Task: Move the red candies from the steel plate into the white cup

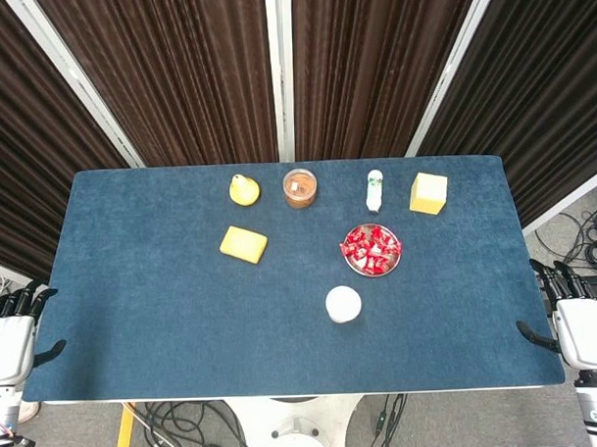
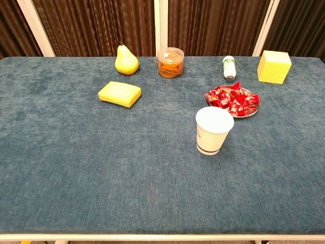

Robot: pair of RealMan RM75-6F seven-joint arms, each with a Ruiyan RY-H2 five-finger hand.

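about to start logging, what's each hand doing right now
Left hand: open, holding nothing, resting off the table's left edge.
Right hand: open, holding nothing, off the right edge.

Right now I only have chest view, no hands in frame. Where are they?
Observer: Head view shows the left hand off the left edge of the table, near the front corner, empty.
Operator: And the right?
Observer: The right hand mirrors it off the right edge, also holding nothing.
Operator: Which is closer to the plate?
Observer: The right hand; from above, the plate and cup sit on its side of the table.
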